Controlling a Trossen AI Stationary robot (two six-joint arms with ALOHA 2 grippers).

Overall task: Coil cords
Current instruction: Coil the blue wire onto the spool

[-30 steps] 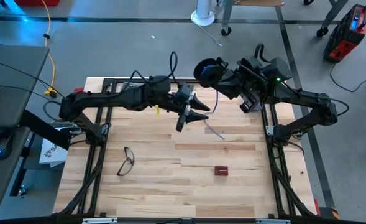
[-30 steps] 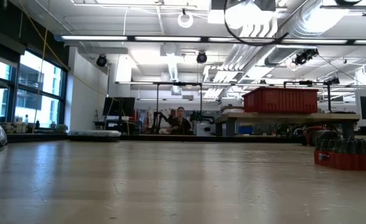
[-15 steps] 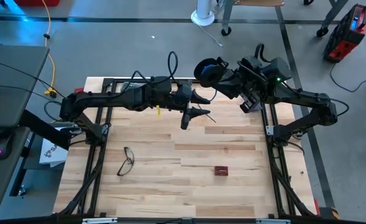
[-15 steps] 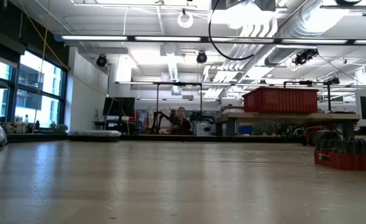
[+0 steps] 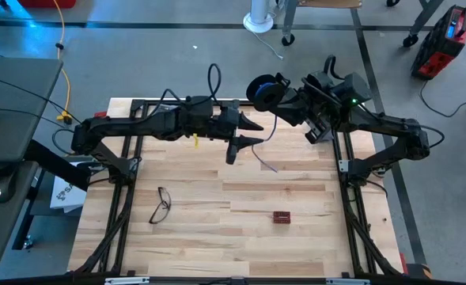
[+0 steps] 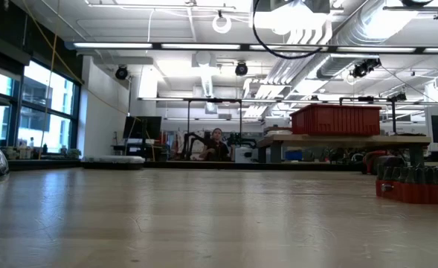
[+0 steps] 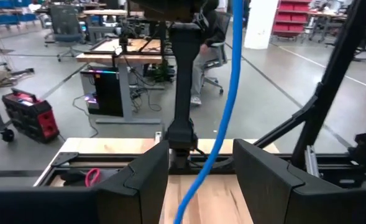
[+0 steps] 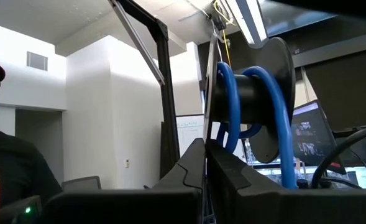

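Note:
A black spool (image 5: 264, 89) wound with blue cord (image 8: 227, 106) hangs above the table's far edge, with my right gripper (image 5: 283, 98) shut on it. From the spool the cord (image 7: 232, 81) drops between the two fingers of my open left gripper (image 7: 201, 180), which is raised and points level toward the table's right. I cannot tell whether those fingers touch the cord. The cord's loose tail (image 5: 267, 163) hangs toward the wooden table (image 5: 217, 237) below my left gripper (image 5: 261, 134). My right gripper pinches the rim of the spool's thin nearer flange (image 8: 210, 127) between its two shut fingers. The fingers slant upward from the table's right side. The spool is lifted clear of the table, its hub (image 8: 252, 99) lying about level.
Eyeglasses (image 5: 161, 204) lie near the table's left side and a small dark red box (image 5: 281, 216) toward the near right. Black frame rails (image 5: 122, 206) run along both side edges. Open tabletop lies between the two objects.
My left gripper has rolled a little about the line it points along, staying open around the cord. The cord's loose tail has swung slightly under it. The spool has kept still.

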